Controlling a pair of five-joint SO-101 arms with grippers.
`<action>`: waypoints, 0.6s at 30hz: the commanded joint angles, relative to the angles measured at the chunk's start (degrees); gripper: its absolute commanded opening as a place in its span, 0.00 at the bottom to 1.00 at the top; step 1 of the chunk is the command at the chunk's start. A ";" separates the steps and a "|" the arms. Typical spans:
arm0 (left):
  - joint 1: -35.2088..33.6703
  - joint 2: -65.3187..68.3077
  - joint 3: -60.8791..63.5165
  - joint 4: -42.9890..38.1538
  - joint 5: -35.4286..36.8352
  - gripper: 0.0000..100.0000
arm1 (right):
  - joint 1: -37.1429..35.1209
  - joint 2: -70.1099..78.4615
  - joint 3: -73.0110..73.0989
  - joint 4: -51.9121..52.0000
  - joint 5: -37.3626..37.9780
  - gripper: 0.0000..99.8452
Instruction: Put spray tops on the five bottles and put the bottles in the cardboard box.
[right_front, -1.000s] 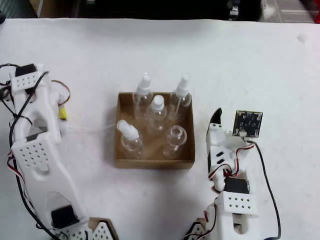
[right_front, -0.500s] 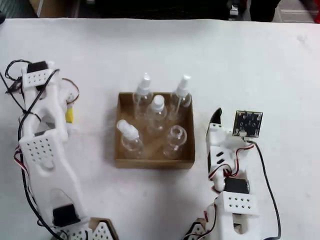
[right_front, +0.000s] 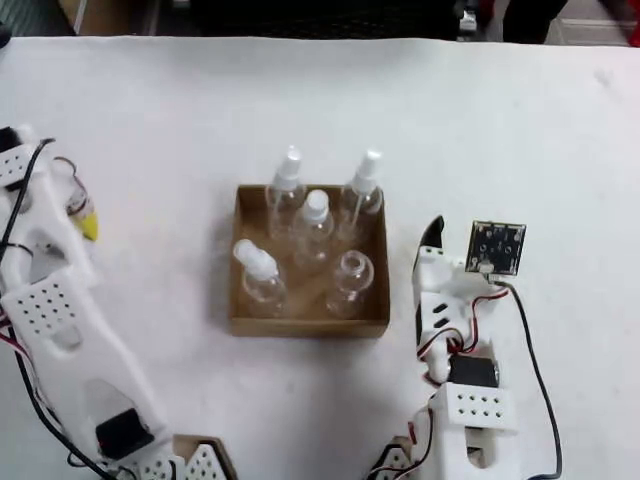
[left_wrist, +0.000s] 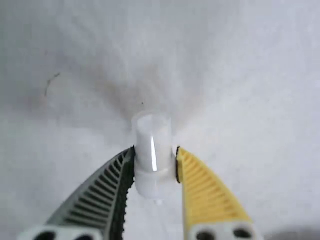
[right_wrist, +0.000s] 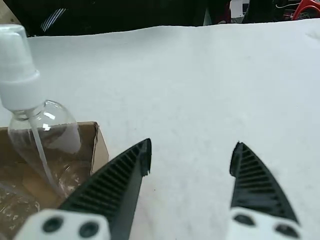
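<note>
Looking at the cardboard box (right_front: 310, 325), everything's in, but the bottle (right_front: 351, 275) nearest the right pincer (right_wrist: 192, 145) (released, idle) has no top. The left pincer (left_wrist: 154, 152) just swung farther from the box, clenched on a spray top (left_wrist: 151, 140), probably the last one.

Tall spray tops (right_front: 316, 205) beside capless bottle (right_front: 352, 268)

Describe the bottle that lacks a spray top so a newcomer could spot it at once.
Find the cardboard box in the middle of the white table, with five clear bottles standing in it. The uncapped bottle is in the box corner closest to the right arm. It alone shows an open round neck, while the other four wear white spray tops.
</note>
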 joint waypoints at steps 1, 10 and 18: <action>-1.45 -4.88 -1.76 0.26 -22.33 0.02 | -0.04 -0.66 -0.70 -1.27 0.70 0.23; -2.07 -4.79 7.74 -5.63 -51.16 0.02 | -0.04 -0.66 -0.70 -1.01 0.70 0.23; -3.03 -3.30 9.76 -1.32 -63.12 0.02 | -0.22 -0.66 -0.70 -1.01 0.70 0.23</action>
